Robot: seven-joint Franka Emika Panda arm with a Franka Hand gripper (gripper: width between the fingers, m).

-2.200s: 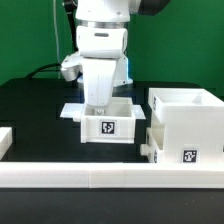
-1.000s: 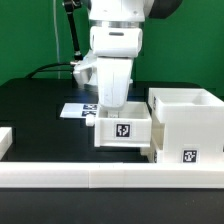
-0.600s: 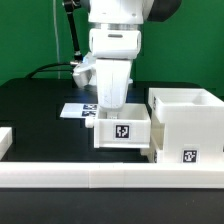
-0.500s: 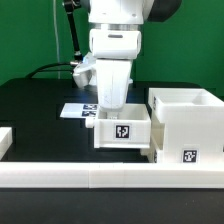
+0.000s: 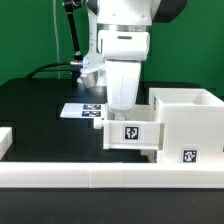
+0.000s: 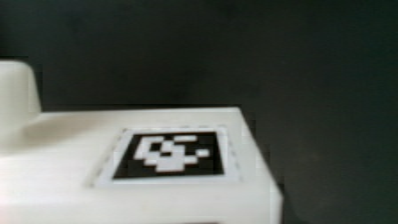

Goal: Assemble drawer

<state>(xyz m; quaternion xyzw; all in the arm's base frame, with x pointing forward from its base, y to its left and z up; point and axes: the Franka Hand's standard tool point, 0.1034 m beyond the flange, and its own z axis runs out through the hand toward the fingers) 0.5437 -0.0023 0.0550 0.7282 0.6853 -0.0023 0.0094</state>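
In the exterior view my gripper (image 5: 122,106) reaches down into a small white tray (image 5: 133,134) with a black-and-white tag on its front, and is shut on the tray's wall. The tray hangs just off the table, right against the left side of the tall white box casing (image 5: 186,122), which also carries a tag low on its front. The fingertips are hidden inside the tray. The wrist view shows only the tray's tagged white face (image 6: 173,156) and a rounded white part (image 6: 15,95) beside it. A second tray is not clearly in view.
The marker board (image 5: 82,110) lies flat on the black table behind the tray. A long low white border rail (image 5: 100,180) runs along the front. A small white piece (image 5: 5,141) sits at the exterior view's left edge.
My gripper has carried the tray toward the exterior view's right, from in front of the marker board to right against the box casing. The casing has not moved.
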